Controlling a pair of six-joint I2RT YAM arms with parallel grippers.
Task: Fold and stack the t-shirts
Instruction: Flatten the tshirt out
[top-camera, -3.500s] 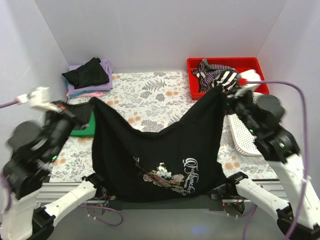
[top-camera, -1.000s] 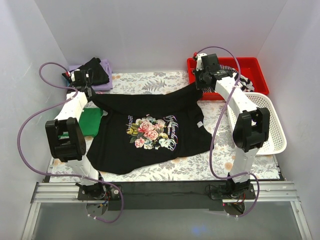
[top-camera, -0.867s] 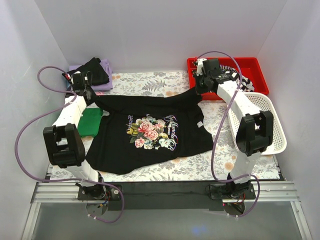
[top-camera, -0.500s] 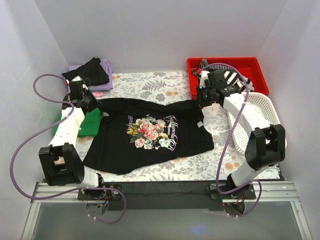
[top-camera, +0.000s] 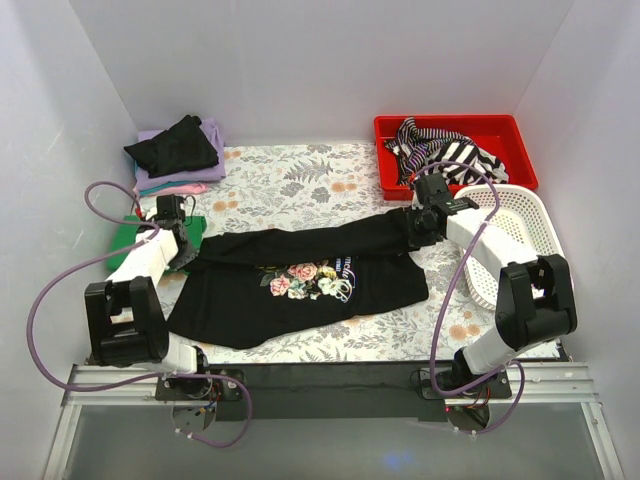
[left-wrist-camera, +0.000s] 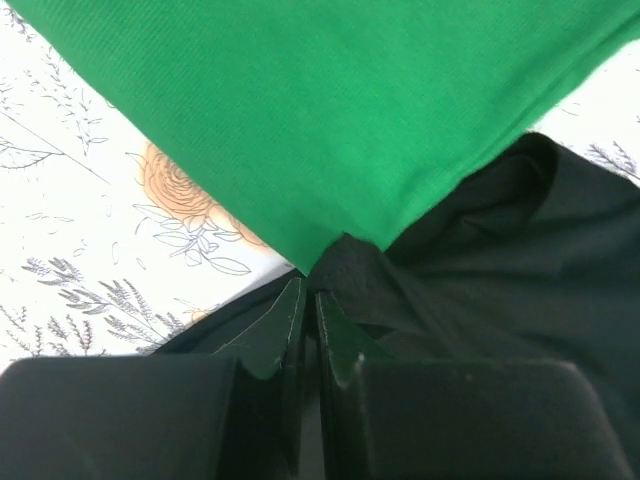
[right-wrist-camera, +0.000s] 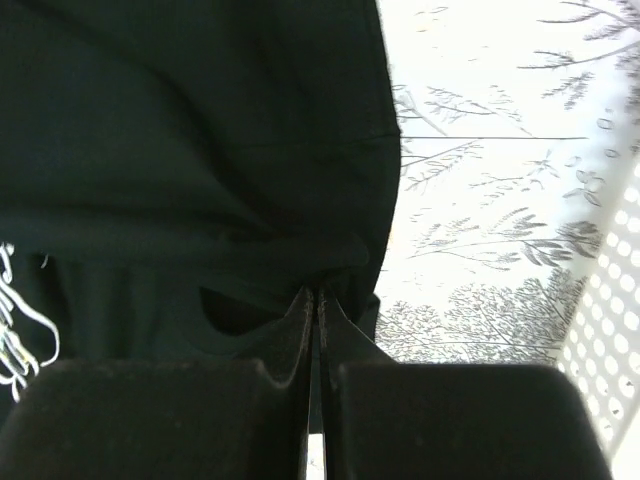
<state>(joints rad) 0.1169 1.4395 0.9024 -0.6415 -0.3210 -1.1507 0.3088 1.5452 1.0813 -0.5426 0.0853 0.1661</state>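
Black t-shirt (top-camera: 285, 300), chest script (top-camera: 343, 289) unreadable

The top view looks steeply down from above the near edge, taking in the whole tabletop (top-camera: 300, 180). The left wrist view sits close over the left tool (left-wrist-camera: 306, 295), facing down at the black t-shirt (left-wrist-camera: 520, 260) and green t-shirt (left-wrist-camera: 330, 110) near the left edge. The right wrist view, equally close over the right tool (right-wrist-camera: 312, 300), meets the same black t-shirt near the right edge, beside the white basket (right-wrist-camera: 610, 310).
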